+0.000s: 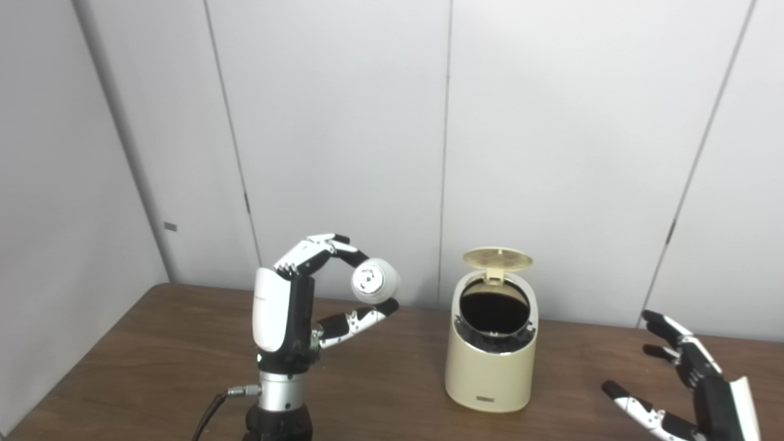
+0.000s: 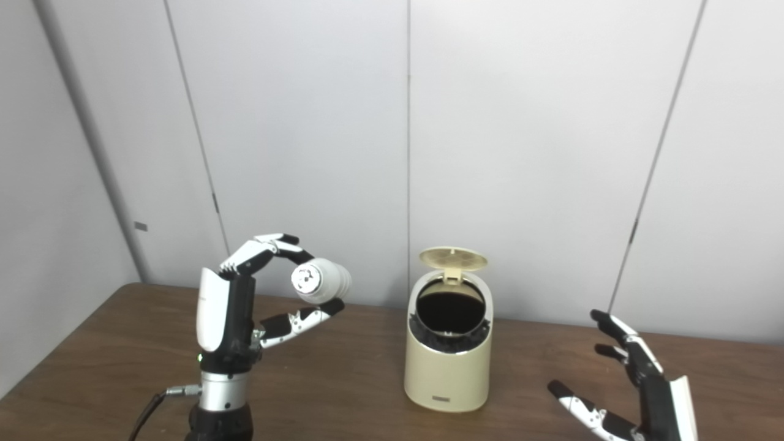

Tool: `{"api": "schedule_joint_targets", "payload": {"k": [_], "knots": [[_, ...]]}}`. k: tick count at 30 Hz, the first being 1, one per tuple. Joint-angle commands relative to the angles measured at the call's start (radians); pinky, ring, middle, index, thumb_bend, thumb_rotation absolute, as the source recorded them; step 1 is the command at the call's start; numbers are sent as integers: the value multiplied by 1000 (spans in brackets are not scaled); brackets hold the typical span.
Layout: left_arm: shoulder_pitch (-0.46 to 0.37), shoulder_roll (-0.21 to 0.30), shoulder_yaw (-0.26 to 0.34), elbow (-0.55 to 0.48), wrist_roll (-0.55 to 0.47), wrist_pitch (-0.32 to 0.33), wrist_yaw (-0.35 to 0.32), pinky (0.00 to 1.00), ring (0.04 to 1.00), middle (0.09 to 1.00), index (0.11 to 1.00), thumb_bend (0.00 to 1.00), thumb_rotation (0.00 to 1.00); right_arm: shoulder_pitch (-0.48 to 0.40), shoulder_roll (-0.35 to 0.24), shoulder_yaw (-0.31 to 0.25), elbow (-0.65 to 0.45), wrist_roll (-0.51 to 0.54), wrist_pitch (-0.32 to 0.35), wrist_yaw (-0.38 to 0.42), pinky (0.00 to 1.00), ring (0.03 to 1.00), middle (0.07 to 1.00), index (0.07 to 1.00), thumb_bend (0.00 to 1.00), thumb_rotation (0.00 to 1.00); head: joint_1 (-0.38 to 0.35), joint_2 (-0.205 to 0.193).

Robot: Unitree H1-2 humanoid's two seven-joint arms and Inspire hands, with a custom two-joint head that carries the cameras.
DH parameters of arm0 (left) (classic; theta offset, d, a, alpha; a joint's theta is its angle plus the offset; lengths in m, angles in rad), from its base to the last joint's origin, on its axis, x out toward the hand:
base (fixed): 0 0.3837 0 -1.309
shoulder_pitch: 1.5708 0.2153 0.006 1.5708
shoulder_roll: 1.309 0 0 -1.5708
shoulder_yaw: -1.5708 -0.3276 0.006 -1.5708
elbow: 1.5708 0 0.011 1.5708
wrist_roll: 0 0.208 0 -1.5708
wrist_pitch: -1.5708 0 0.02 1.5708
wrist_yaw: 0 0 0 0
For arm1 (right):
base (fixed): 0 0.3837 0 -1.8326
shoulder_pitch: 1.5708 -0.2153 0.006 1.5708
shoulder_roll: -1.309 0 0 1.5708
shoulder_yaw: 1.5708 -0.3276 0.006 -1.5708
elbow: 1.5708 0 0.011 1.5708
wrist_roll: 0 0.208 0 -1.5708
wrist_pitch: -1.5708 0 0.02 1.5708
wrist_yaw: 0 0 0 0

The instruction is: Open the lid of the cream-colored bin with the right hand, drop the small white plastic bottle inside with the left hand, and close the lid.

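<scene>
Holding the bottle pinched between its fingers above and thumb below, the left hand stands raised over the counter, forearm upright. The bottle lies on its side in that pinch, one round end facing us, well off the surface and to the left of the bin, roughly level with its open mouth but not over it. I'd judge the grip light, since only fingertips and thumb touch the bottle.

Further out, the bin sits upright near the middle of the counter with its lid flipped up and back on the rear hinge, so the dark opening is fully exposed. Step 1, opening the lid, looks done.

Off to the far right, the right hand hovers low by the counter's edge, fingers spread apart and holding nothing, well clear of the bin.

So 2 steps remain, as far as I can see: the bottle has yet to be carried across to the opening and let go, and the lid has yet to be shut. The carry needs the bottle centred over the mouth before release, or it may clip the rim and bounce onto the counter.
</scene>
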Motion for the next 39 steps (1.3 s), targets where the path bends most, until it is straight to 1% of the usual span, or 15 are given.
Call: {"api": "schedule_joint_targets", "payload": {"k": [1, 6, 9, 13, 16, 17, 18, 20, 21, 23, 25, 27, 30, 37, 39], "knots": [[-57, 35, -18, 17, -4, -47, 44, 645, 663, 497, 458, 523, 0, -56, -16, 0, 19, -12, -81, -36, 709, 826, 833, 795, 497, 0, -23, -12], [-111, 78, -114, 94, -14, -50, 115, 725, 688, 487, 472, 524, 0, -82, -35, 39, 95, 1, -89, -95, 703, 819, 831, 797, 524, 0, -71, -29], [-129, 83, -149, 126, -9, -50, 142, 768, 704, 488, 471, 524, 0, -87, -38, 61, 109, -10, -89, -139, 722, 825, 828, 796, 540, 0, -97, -31], [-148, 82, -200, 163, 6, -50, 183, 837, 724, 483, 479, 523, 0, -85, -37, 75, 100, -49, -88, -186, 711, 813, 814, 791, 549, 0, -118, -28], [-158, 84, -235, 186, 1, -50, 214, 873, 730, 479, 486, 523, 0, -84, -36, 80, 98, -70, -88, -211, 608, 743, 797, 788, 547, 5, -128, -26], [-164, 83, -249, 197, 3, -50, 227, 877, 729, 477, 487, 523, 0, -85, -37, 81, 101, -76, -88, -219, 582, 724, 792, 787, 547, 10, -131, -25], [-172, 82, -262, 212, 10, -50, 243, 878, 728, 474, 492, 523, 0, -84, -36, 81, 100, -81, -88, -222, 604, 738, 793, 787, 548, 18, -134, -25], [-185, 81, -286, 236, 12, -50, 270, 874, 726, 469, 500, 522, 0, -82, -37, 88, 98, -74, -88, -223, 597, 732, 790, 785, 546, 53, -142, -27], [-194, 79, -299, 250, 10, -50, 282, 869, 725, 468, 501, 522, 0, -80, -38, 97, 97, -59, -88, -222, 618, 747, 797, 787, 553, 55, -146, -28], [-205, 79, -319, 269, 6, -50, 302, 862, 724, 467, 501, 522, 0, -77, -41, 110, 96, -37, -89, -223, 616, 748, 801, 786, 564, 39, -152, -29], [-221, 79, -340, 300, 13, -50, 328, 853, 718, 470, 498, 522, 0, -73, -38, 112, 93, -49, -89, -229, 582, 719, 792, 783, 569, 54, -156, -28], [-241, 81, -365, 338, 7, -50, 352, 848, 708, 471, 495, 523, 0, -68, -29, 107, 87, -71, -88, -232, 614, 748, 787, 779, 575, 79, -161, -26], [-267, 84, -404, 380, -18, -50, 377, 844, 705, 473, 491, 523, 0, -67, -25, 106, 88, -83, -88, -235, 665, 782, 793, 785, 577, 76, -164, -23], [-299, 96, -475, 413, -41, -50, 432, 842, 711, 473, 491, 523, 0, -74, -22, 110, 100, -83, -88, -241, 672, 786, 801, 789, 570, 80, -180, -31], [-303, 99, -487, 417, -33, -50, 442, 841, 712, 479, 483, 523, 0, -73, -17, 108, 97, -87, -88, -242, 669, 784, 797, 788, 580, 110, -182, -32]]}}
